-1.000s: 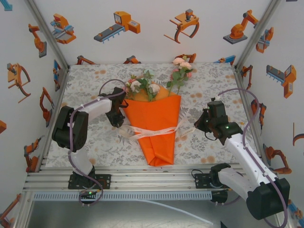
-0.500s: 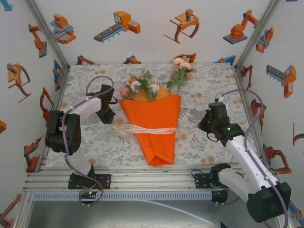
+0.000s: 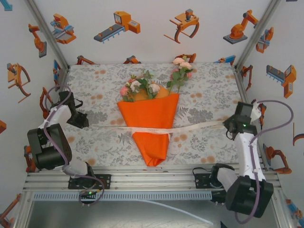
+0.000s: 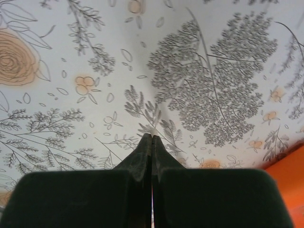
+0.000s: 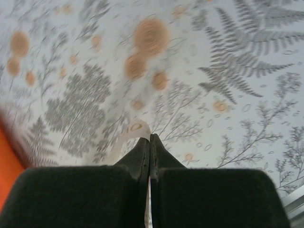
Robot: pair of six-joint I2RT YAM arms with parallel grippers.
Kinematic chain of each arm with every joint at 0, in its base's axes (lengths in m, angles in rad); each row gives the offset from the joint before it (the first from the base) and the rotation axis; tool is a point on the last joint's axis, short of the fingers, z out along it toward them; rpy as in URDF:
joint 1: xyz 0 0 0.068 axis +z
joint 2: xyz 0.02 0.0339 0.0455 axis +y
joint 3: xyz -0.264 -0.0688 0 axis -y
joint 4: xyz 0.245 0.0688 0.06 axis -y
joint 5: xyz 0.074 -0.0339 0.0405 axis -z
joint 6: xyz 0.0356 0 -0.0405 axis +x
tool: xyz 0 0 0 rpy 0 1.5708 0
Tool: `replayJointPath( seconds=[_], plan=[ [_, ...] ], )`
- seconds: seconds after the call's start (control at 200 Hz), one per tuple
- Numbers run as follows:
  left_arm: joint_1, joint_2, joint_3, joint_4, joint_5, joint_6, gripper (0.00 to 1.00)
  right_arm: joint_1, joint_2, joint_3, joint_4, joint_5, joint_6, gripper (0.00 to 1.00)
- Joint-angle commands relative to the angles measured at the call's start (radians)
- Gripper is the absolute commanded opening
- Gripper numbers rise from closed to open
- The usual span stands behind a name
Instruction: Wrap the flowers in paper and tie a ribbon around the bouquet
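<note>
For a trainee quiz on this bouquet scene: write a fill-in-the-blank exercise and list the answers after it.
1. The paper wrapped round the flowers is ___ in colour.
2. The right gripper has its jaws ___ on the ribbon.
3. The paper cone's narrow tip points toward the ___ edge of the table.

Missing words: orange; shut; near.

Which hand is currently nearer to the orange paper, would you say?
Left. The left hand sits close left of the paper; the right hand is farther out on its right. Both grip the ribbon.
</note>
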Motion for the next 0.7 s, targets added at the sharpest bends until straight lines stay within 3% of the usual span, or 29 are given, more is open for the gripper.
replayJointPath(
  seconds=[0.0,0.13,0.22,0.275,0.305,0.365,0.441,0.591,0.696],
  plan=[
    [0.054,-0.035,-0.042,0.023,0.073,-0.029,0.00,-0.145,0.074,-0.026,0.087,-0.105,0.063,0.00],
    [0.099,-0.030,-0.076,0.045,0.107,-0.029,0.00,-0.277,0.188,-0.001,0.106,-0.179,0.127,0.00],
    [0.097,-0.026,-0.092,0.070,0.139,-0.021,0.00,-0.301,0.210,-0.009,0.158,-0.234,0.171,0.00],
    [0.084,-0.022,-0.098,0.100,0.175,-0.002,0.00,-0.300,0.208,-0.026,0.241,-0.320,0.169,0.20],
    [0.071,-0.021,-0.091,0.102,0.184,0.011,0.11,-0.293,0.205,-0.024,0.266,-0.353,0.159,0.32],
    [0.035,-0.027,-0.070,0.086,0.172,0.040,0.36,-0.255,0.201,0.013,0.242,-0.375,0.100,0.52],
    [-0.028,-0.068,-0.048,0.068,0.126,0.077,0.54,-0.195,0.176,0.049,0.205,-0.399,0.027,0.60],
    [-0.209,-0.182,0.007,0.027,-0.012,0.172,0.65,-0.019,0.078,0.042,0.209,-0.440,-0.066,0.65],
    [-0.402,-0.237,0.062,0.024,-0.089,0.354,0.67,0.151,0.031,0.014,0.225,-0.529,-0.138,0.65]
  ],
)
